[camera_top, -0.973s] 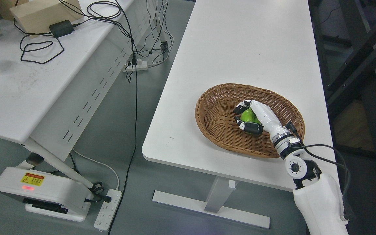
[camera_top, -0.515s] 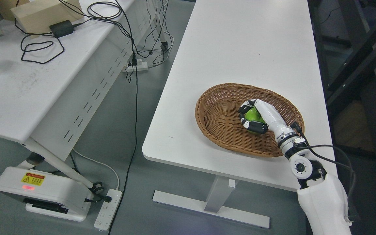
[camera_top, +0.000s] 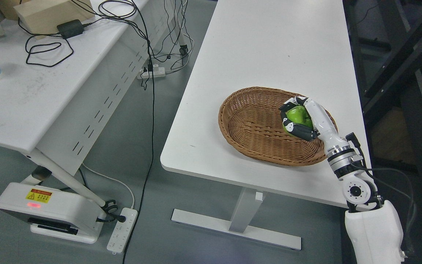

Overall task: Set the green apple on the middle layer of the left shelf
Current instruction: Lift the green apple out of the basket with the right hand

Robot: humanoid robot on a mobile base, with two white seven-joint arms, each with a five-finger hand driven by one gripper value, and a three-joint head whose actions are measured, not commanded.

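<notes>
- Our right hand [camera_top: 300, 119] (arm entering from lower right) has its fingers wrapped around the green apple [camera_top: 299, 114].
- The apple is over the wicker basket [camera_top: 255, 128] on the white table [camera_top: 269, 47].

Right hand [camera_top: 300, 119] curled around green apple [camera_top: 296, 114], fingers [camera_top: 300, 130] wrapped under it. Hand and apple sit over the right part of the wicker basket [camera_top: 249, 126] on the white table [camera_top: 269, 47]. Basket bowl extends to the hand's left.
</notes>
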